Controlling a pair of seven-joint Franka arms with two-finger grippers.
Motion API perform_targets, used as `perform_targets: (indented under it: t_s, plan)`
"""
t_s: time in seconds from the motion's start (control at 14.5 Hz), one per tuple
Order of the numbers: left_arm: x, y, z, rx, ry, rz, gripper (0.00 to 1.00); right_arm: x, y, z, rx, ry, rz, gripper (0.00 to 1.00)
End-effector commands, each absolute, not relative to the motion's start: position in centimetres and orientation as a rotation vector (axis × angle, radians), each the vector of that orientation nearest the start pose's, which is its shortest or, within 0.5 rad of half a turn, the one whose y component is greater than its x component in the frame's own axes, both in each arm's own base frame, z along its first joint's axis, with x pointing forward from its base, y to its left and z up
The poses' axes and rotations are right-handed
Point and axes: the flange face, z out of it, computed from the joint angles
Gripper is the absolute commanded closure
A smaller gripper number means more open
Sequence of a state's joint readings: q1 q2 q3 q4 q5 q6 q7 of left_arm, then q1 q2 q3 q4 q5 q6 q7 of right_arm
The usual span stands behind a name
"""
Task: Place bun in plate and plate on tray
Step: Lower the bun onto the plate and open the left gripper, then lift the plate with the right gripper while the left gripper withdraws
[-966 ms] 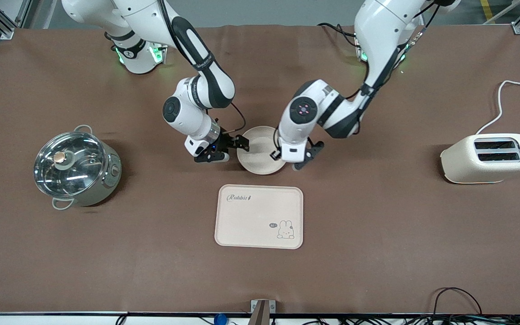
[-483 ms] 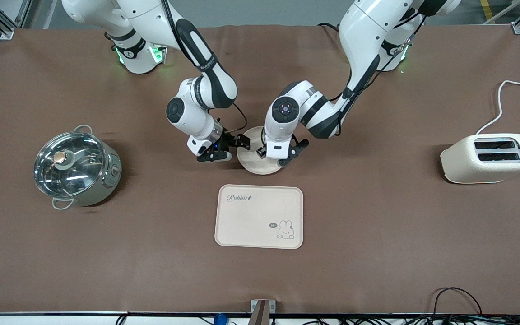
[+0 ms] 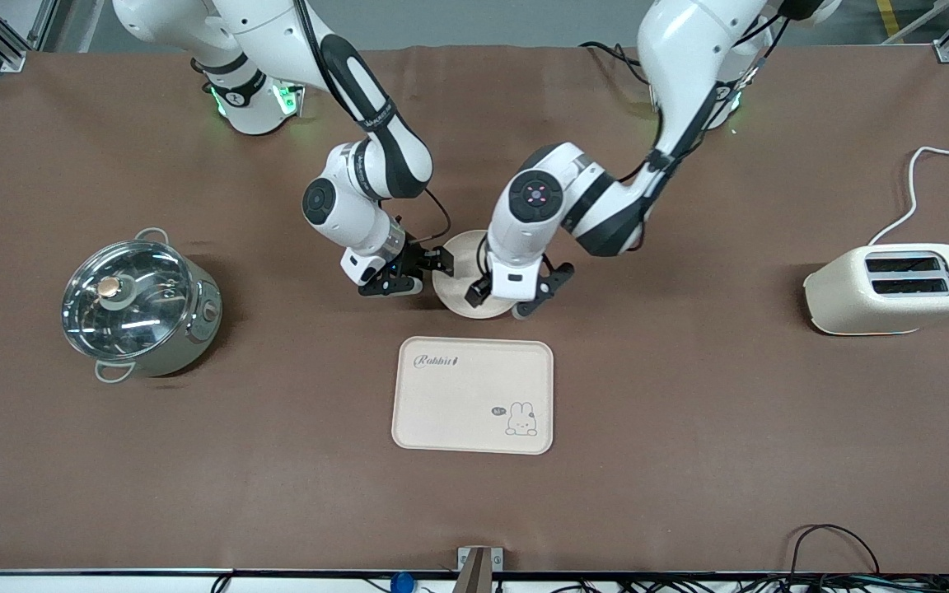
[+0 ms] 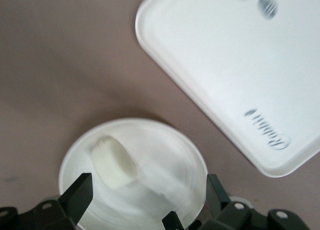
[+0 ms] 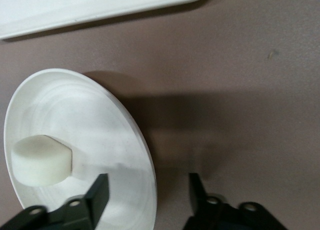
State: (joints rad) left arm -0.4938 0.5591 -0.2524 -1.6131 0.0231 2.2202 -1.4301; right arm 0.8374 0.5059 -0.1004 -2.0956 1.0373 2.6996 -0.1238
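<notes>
Small pale cream rounded bun [image 4: 114,162] sits inside the round shallow cream-white plate [image 3: 460,262], off-centre; hidden in front view by the left arm, clear in both wrist views. Plate rests on the brown table cover [image 3: 689,428] near table centre, farther from front cam than the flat cream rectangular tray w/ "Rabbit" lettering + rabbit drawing [image 3: 473,395], not touching it; tray lies bare. Left gripper [image 3: 517,301] is over the plate's edge nearest the tray, fingers spread wide, holding nothing; in left wrist view the two black fingers [image 4: 77,195] straddle the plate w/ the bun between them, and whether they touch the rim can't be told. Right gripper [image 3: 418,268] sits at the plate's rim toward the right arm's end of table, fingers apart w/ the rim between them: one finger [image 5: 97,195] over the plate's inside, the other over bare cover outside; not closed on it, contact w/ rim unclear. Steel pot w/ glass lid [image 3: 138,303] stands toward the right arm's end of table, cream two-slot toaster w/ white cord [image 3: 893,288] toward the left arm's end, both well apart from plate + tray.
</notes>
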Motion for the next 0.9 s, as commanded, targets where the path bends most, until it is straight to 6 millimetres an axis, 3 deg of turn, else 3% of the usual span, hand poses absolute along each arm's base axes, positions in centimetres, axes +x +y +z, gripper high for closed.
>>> perform_targets:
  t_s: [0.0,0.14,0.41,0.62,0.83]
  plan:
    - [57.3,-38.7,38.9,-3.067,-0.987,0.044,0.00,45.2,36.4,17.9,-2.687,0.083,0.032,1.00]
    - [59.9,-33.3,43.6,-3.095,-0.870,-0.063,0.00,45.2,36.3,17.8,-2.688,0.084,0.032,1.00]
    - [61.3,-24.1,52.1,-3.104,-0.515,-0.234,0.00,46.4,34.9,18.4,-2.668,0.119,0.024,1.00]
    - [60.7,-18.6,56.3,-3.081,-0.305,-0.211,0.00,47.5,35.9,22.9,-2.586,0.132,-0.016,1.00]
    - [59.4,-13.8,59.7,-3.059,-0.132,-0.181,0.00,52.3,36.5,26.4,-2.535,0.090,-0.100,1.00]
